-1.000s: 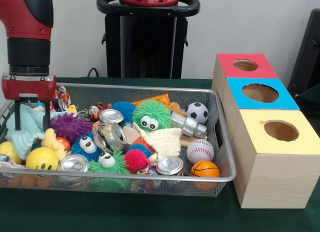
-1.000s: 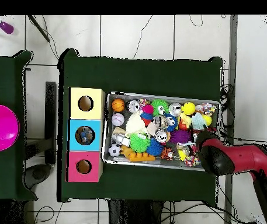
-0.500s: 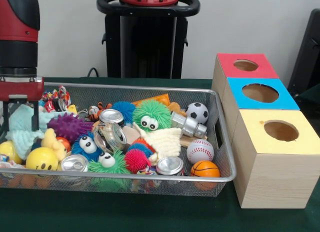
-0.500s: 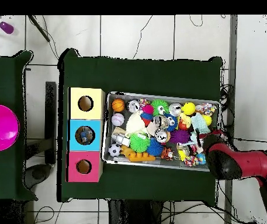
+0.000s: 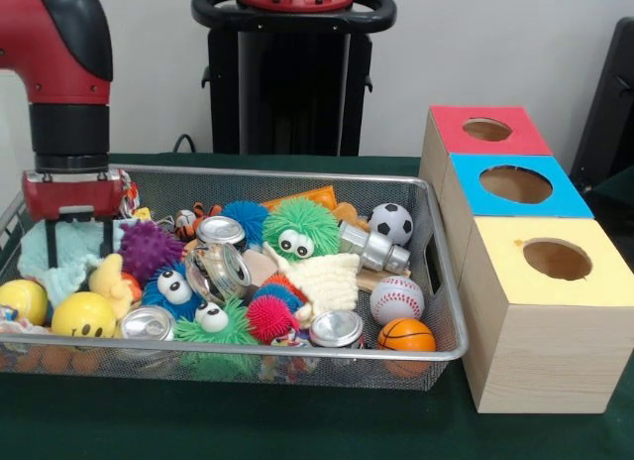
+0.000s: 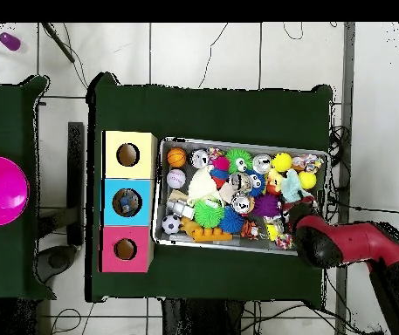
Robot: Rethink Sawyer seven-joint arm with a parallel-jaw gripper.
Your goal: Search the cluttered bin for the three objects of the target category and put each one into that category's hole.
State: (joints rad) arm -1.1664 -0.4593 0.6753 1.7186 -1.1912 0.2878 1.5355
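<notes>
Green-covered tabletop is seen carrying the bin, crammed with toys and cans. At the frame's left, the hand is lowered with prongs apart over a pale blue cloth, gripping nothing. No clear bottles can be made out. Clutter should be shifted gently. At right, the hole is seen.

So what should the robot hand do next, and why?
Probably dip down a little and grab the pale green cloth. The gripper hangs open right over it at one end of the basket, and no plastic bottle shows among the toys, so one may be hiding underneath.
</notes>
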